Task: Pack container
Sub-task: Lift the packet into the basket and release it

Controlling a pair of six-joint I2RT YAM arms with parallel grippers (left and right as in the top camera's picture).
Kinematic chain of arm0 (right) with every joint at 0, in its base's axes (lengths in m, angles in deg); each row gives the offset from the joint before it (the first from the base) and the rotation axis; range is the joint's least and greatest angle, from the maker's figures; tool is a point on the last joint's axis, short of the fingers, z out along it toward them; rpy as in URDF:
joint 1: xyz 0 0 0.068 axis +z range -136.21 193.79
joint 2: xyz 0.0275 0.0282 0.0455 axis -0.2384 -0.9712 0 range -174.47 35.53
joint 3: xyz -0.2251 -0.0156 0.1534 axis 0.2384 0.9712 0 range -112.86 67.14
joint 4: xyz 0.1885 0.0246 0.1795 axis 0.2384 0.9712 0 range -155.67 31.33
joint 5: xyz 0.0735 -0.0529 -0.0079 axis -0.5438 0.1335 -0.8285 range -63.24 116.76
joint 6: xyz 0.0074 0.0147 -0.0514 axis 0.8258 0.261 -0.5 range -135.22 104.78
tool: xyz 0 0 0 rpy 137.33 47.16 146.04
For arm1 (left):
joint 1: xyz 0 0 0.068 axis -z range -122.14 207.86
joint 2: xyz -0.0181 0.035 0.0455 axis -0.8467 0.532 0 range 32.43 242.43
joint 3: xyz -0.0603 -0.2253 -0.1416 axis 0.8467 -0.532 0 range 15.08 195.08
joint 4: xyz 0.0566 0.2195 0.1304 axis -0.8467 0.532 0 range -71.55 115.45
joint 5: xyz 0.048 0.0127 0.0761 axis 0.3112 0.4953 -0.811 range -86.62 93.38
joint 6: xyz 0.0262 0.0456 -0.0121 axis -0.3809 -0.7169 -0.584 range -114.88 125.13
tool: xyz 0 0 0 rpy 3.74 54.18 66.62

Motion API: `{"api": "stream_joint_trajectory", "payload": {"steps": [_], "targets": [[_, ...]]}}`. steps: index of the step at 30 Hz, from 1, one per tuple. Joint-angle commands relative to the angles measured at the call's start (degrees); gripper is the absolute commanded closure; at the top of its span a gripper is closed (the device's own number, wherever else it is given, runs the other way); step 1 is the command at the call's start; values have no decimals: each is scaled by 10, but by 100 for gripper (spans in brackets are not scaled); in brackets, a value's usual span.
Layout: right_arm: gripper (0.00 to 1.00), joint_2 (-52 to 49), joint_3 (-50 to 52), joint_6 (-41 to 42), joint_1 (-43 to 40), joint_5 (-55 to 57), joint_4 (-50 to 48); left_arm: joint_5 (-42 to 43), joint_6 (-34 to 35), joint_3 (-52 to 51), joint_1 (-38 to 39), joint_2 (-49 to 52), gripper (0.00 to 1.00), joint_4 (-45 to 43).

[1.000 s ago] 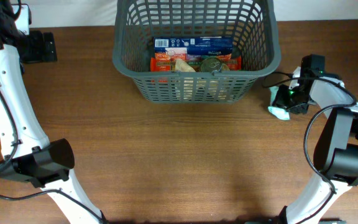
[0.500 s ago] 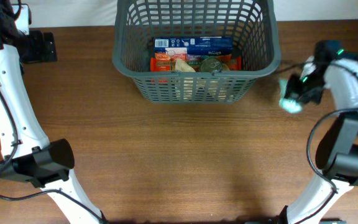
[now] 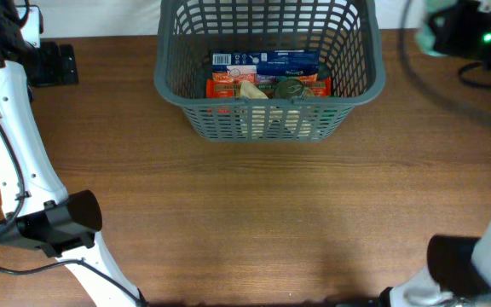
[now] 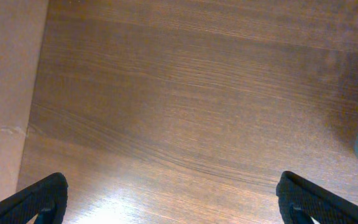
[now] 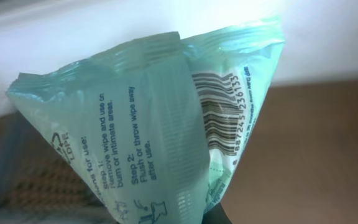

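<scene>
Your right claw [image 3: 457,32] has left the right edge of the counter, where it sat a second ago, and swung up to the far right corner. It is blurred overhead, so it is moving fast. It pinches a pale green wipes pack [image 5: 160,118], lifted clear of the wood. The basket [image 3: 228,101] stands mid far edge, a blue box [image 3: 267,60] and a can [image 3: 290,88] already inside. The pick looks done — next, carry the pack left over the rim. Your left claw [image 4: 173,199] is spread wide over bare wood near the far left corner.
</scene>
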State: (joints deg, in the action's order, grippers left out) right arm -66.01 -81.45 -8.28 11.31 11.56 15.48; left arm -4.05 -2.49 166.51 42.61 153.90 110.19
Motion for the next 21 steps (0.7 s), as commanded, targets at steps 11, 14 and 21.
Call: {"api": "stream_joint_trajectory", "payload": {"steps": [11, 14, 21], "targets": [[96, -145, 2, -230, 214, -5, -43, 6, 7, 1, -3, 3, 1, 1], [96, -195, 2, -230, 229, -14, -71, 6, 7, 1, -3, 3, 1, 1], [96, -291, 2, -240, 271, -37, -89, 6, 7, 1, -3, 3, 1, 1]]}}
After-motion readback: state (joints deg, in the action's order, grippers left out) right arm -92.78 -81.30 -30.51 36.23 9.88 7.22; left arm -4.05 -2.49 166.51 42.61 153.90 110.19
